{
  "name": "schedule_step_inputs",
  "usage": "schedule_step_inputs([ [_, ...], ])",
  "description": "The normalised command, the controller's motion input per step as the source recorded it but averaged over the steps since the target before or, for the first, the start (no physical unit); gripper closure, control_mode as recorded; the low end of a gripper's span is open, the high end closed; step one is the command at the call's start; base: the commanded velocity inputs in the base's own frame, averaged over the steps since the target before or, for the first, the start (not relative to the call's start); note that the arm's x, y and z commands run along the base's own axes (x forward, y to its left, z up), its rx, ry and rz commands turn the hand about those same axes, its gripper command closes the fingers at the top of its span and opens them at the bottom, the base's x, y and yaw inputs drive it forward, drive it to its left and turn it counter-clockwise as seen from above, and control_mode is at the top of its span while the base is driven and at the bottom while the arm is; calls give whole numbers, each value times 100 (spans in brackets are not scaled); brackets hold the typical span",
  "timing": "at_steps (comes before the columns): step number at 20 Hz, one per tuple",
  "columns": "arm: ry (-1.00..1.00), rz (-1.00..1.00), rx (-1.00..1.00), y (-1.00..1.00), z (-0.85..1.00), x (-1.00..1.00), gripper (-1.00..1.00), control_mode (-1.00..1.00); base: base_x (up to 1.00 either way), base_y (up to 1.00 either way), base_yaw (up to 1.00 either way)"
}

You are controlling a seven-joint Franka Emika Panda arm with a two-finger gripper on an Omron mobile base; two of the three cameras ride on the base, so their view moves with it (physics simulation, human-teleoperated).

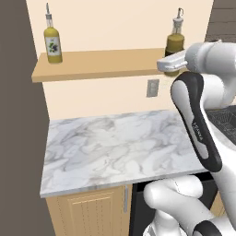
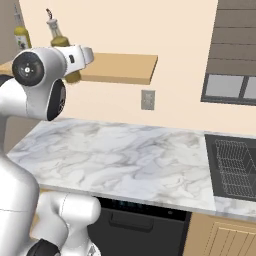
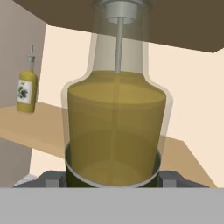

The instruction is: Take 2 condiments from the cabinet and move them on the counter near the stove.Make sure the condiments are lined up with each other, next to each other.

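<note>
The olive-green bottle (image 1: 175, 44) is held upright in the air in front of the wooden shelf (image 1: 101, 64), and in the hand view it looms between the two finger tips, one at each side of its base. The gripper (image 3: 112, 179) has hold of it. The yellow bottle (image 1: 53, 44) stands well apart at the shelf's left end. Below lies the marble counter (image 1: 115, 147), with the sink (image 2: 235, 165) at its right.
</note>
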Motion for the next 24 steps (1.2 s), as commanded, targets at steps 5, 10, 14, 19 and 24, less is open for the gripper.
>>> schedule_step_inputs([
  [5, 0, -4, -2, -35, -11, -27, 100, -100, 0, 0, 0],
  [10, 0, -5, 0, -19, -8, -19, 100, -100, 0, 0, 0],
  [14, 0, -6, 0, -10, -15, -18, 100, -100, 0, 0, 0],
  [19, 0, -5, 0, -6, -13, -22, 100, -100, 0, 0, 0],
  [24, 0, -3, 0, -10, -10, -26, 100, -100, 0, 0, 0],
])
